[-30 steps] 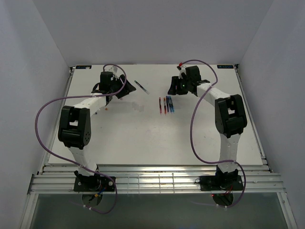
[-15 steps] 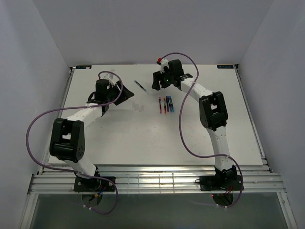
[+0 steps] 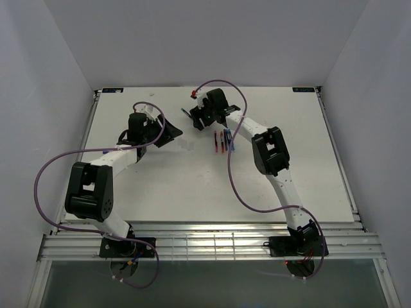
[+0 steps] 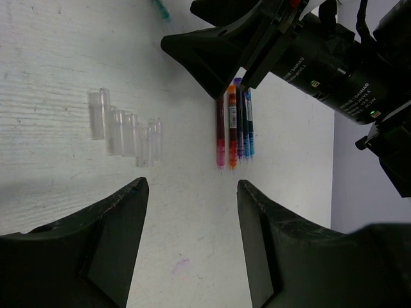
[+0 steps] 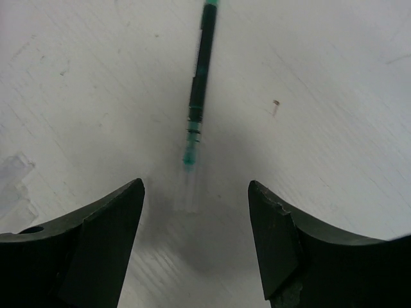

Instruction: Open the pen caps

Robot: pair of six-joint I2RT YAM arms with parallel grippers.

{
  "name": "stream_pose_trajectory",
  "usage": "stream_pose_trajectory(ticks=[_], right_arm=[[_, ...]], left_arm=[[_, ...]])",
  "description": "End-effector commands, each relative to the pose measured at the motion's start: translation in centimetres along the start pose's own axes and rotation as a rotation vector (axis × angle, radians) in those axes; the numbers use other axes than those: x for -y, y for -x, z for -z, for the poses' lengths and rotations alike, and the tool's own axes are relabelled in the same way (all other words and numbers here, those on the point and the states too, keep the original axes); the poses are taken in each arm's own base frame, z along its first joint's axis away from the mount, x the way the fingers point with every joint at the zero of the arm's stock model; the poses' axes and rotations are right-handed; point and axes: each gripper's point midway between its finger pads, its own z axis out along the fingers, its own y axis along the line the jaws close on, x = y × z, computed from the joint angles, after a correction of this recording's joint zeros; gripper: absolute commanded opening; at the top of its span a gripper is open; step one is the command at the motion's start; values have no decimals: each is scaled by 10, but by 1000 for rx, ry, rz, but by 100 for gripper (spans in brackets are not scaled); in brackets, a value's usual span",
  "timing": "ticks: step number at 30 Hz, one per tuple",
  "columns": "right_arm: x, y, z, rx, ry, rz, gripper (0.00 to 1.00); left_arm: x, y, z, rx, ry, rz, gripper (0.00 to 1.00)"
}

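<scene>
pens (image 4: 234, 128) side by side in a row on worktop (image 4: 51, 64) | clear tubes (image 4: 125, 131) near them | my left pincer (image 4: 191, 192) apart | my right pincer (image 5: 196, 192) apart over lone green pen (image 5: 198, 90)

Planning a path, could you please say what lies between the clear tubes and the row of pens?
Only bare table, as the left wrist view shows.

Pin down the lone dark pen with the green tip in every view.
Top external: the dark slim pen with a green tip lies far centre, mostly hidden by the right gripper.
Left wrist: only its green end shows, at the top edge, left of the right gripper's fingers.
Right wrist: upper centre, beyond the open fingers.
Shared landmark: the right gripper, beside the pen.
</scene>
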Motion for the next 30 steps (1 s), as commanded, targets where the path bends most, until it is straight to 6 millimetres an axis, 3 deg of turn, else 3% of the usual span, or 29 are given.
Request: stream_pose_trajectory(ticks=[1, 9, 19, 26, 30], right_arm=[[-3, 26, -3, 42, -20, 112, 71], [-13, 9, -18, -4, -1, 115, 68], [-14, 1, -21, -19, 13, 99, 61], [-24, -5, -20, -41, 58, 65, 23], [-23, 0, -18, -29, 46, 37, 10]], left_arm=[[25, 13, 14, 47, -76, -33, 68], [24, 7, 16, 39, -92, -27, 68], [18, 0, 13, 21, -89, -17, 68], [20, -1, 15, 21, -95, -21, 68], [20, -3, 17, 17, -97, -16, 68]])
